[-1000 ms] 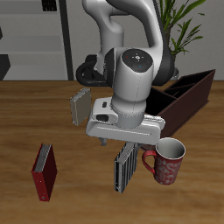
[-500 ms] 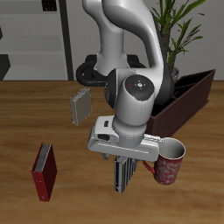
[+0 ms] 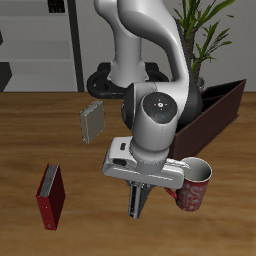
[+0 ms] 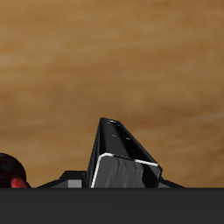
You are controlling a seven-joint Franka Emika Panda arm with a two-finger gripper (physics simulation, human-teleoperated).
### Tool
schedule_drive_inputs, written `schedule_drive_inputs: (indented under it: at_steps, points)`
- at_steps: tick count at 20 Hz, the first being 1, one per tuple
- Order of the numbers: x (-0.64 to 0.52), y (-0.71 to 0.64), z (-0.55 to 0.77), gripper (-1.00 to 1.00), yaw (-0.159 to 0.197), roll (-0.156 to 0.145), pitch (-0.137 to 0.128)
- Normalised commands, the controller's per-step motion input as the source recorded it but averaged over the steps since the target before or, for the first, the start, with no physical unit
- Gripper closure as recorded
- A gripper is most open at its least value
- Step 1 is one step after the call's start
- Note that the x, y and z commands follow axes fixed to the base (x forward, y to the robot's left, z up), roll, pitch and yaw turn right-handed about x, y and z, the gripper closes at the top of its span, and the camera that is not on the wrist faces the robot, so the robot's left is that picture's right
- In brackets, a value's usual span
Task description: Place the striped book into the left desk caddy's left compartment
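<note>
The striped book (image 3: 138,203) stands upright on the table near the front edge, beside the mug. My gripper (image 3: 140,187) has come down over its top edge, with the fingers on either side of the book. In the wrist view the book's top edge (image 4: 122,157) sits between the dark finger bases, with the fingers against both sides of the book, so the gripper looks closed on it. The left desk caddy (image 3: 216,108), a long dark maroon box, lies farther back beside the arm.
A red mug (image 3: 195,185) stands close beside the striped book and the gripper. A plain grey checked book (image 3: 92,122) stands farther back. A red book (image 3: 51,195) stands near the front edge. A potted plant (image 3: 205,25) is behind the caddy.
The arm has moved down and toward the front, bringing the gripper from above the striped book onto its top edge. The striped book has turned and shifted slightly; the mug and the other books have not moved.
</note>
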Motion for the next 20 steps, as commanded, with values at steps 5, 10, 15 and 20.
schedule_drive_inputs:
  at_steps: [5, 10, 15, 20]
  points:
    - [-0.26, -0.2, 0.6, 1.0, -0.015, -0.018, -0.061]
    - [-0.41, -0.39, 0.94, 1.0, -0.016, -0.057, -0.097]
    - [-0.43, -0.28, 0.66, 1.0, -0.024, -0.045, -0.045]
    - [-0.53, -0.2, 0.46, 1.0, -0.043, -0.054, -0.031]
